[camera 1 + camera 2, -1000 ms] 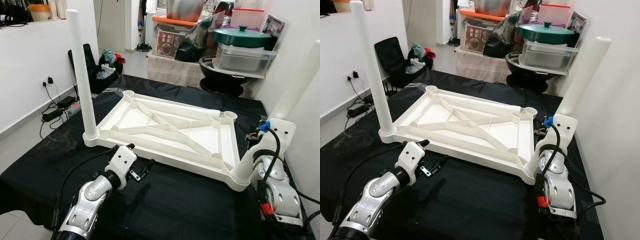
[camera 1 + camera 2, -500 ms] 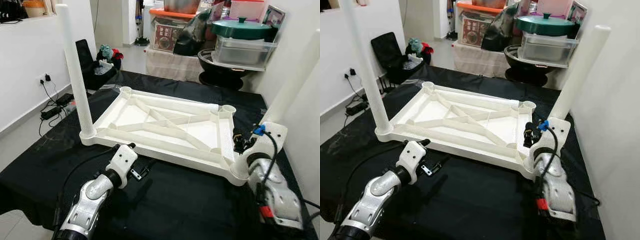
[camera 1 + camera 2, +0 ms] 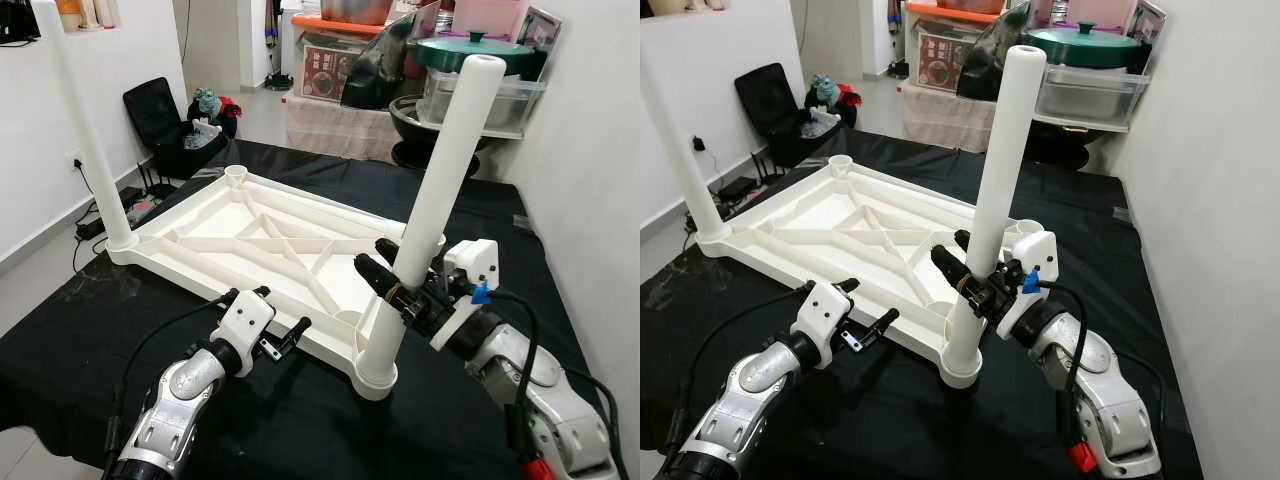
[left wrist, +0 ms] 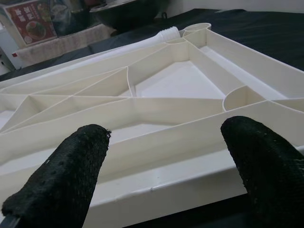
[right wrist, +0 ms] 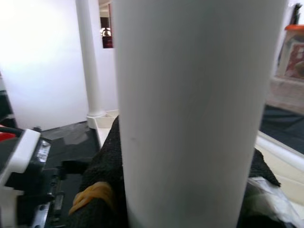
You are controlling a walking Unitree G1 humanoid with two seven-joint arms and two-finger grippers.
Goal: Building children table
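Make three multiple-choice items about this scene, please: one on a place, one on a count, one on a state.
1. Where does the right gripper hold?
A. the near leg
B. the far leg
C. the black cloth

2. How many legs stand in the tabletop?
A. one
B. two
C. four

3. How are the left gripper's fingers?
A. shut on a leg
B. open, before the tabletop's edge
C. shut on a cable

Key: 1 A, its fingers wrap the near leg low down. 2 B, two white legs stand at corners. 3 B, the wrist view shows them apart.
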